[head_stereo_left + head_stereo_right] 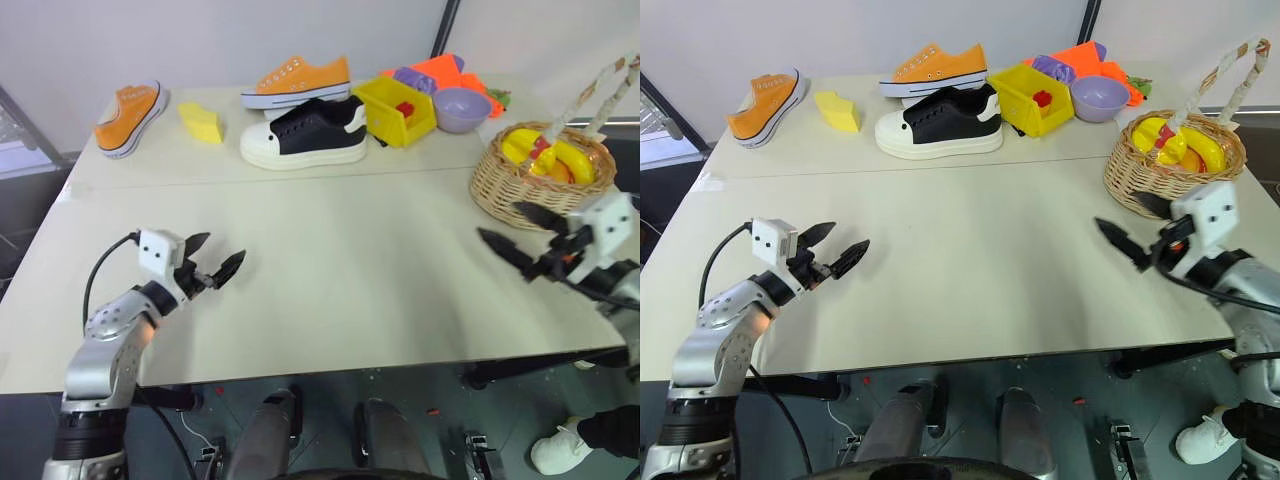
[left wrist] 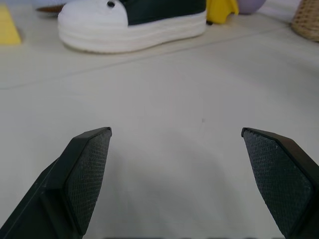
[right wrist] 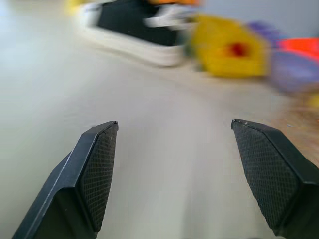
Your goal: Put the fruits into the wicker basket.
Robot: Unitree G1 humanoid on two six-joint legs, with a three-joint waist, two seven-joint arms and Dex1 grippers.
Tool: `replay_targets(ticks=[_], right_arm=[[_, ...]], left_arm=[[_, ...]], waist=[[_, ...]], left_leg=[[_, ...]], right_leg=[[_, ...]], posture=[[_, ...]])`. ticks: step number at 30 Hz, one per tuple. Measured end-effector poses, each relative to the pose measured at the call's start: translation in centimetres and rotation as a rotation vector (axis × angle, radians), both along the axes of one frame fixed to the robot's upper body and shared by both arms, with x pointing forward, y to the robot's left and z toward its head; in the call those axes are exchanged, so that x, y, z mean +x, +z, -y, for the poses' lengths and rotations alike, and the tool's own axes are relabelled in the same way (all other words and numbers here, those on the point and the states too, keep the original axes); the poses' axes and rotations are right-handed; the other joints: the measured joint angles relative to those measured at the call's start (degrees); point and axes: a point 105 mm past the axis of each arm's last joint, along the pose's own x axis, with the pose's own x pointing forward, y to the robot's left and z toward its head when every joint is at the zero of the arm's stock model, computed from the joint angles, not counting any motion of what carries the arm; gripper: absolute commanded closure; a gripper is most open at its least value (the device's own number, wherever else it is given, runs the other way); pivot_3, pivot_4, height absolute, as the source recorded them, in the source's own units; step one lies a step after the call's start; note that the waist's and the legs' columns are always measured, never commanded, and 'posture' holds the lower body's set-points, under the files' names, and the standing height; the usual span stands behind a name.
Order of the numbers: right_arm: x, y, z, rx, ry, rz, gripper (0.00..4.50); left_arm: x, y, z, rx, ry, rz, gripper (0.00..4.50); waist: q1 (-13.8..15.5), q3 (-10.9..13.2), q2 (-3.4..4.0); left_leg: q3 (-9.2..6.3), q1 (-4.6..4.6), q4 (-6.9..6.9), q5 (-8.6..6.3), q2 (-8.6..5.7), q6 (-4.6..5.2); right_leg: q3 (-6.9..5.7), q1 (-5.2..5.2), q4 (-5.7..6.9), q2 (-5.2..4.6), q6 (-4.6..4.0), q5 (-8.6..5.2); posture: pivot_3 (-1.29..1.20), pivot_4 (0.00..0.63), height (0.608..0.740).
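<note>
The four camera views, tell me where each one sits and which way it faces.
Left and right eye views: on the head, looking down over the table; both arms show.
Left wrist view: along the left gripper and its open fingers, toward the black-and-white shoe.
Right wrist view: along the right gripper, open, toward the yellow bin.
Shared: shoe, bin and wicker basket holding fruits.
</note>
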Motion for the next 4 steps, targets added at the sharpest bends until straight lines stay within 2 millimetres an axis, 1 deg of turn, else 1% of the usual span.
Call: replay_targets(ticks=[4], right_arm=[[1.5, -2.3, -2.0, 0.072, 0.030, -0.047, 0.71]], left_arm=[[-1.2, -1.4, -1.6, 0.029, 0.062, -0.050, 0.00]], waist=[[-0.06, 0.00, -0.01]], left_leg=[[0.00, -0.06, -0.02, -0.02, -0.04, 0.01]], right_leg=[[-0.03, -0.18, -0.11, -0.06, 0.00, 0.00]], posture=[[0.00, 0.150, 0.740]])
